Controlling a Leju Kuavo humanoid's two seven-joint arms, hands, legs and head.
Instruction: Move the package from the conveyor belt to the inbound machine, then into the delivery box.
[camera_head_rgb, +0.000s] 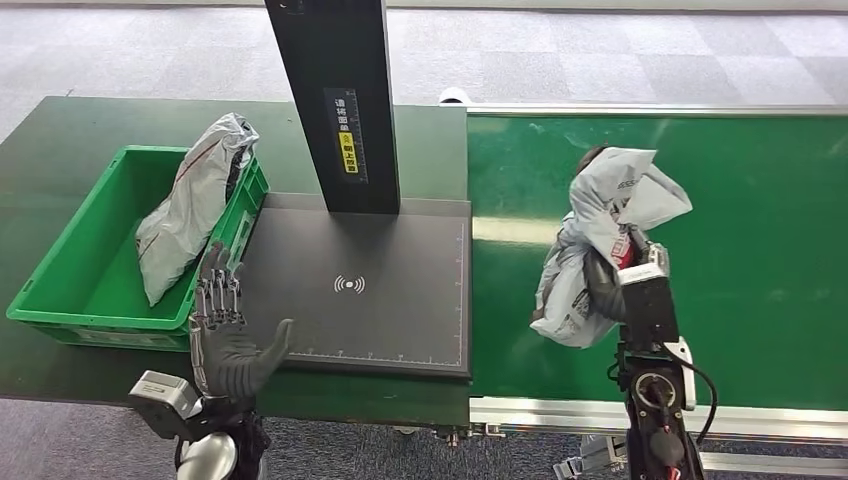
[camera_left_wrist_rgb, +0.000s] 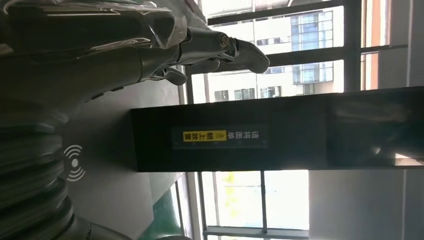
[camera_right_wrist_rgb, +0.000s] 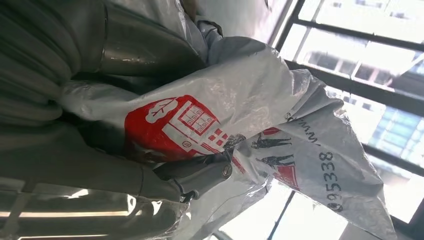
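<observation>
A crumpled grey plastic package (camera_head_rgb: 600, 240) with red print hangs above the green conveyor belt (camera_head_rgb: 760, 220), gripped by my right hand (camera_head_rgb: 606, 285). The right wrist view shows that hand (camera_right_wrist_rgb: 195, 172) wrapped around the package (camera_right_wrist_rgb: 280, 125), fingers pressed into the plastic. The black inbound machine plate (camera_head_rgb: 370, 285) with its scan symbol lies left of the belt, with a black post (camera_head_rgb: 335, 100) behind it. My left hand (camera_head_rgb: 225, 325) is raised with fingers spread at the plate's front left corner, holding nothing. The left wrist view shows its fingers (camera_left_wrist_rgb: 220, 50) extended.
A green delivery box (camera_head_rgb: 75, 270) stands left of the plate with another grey package (camera_head_rgb: 195, 205) leaning inside against its right wall. The belt's metal rail (camera_head_rgb: 560, 410) runs along the front edge. Grey carpet lies beyond the table.
</observation>
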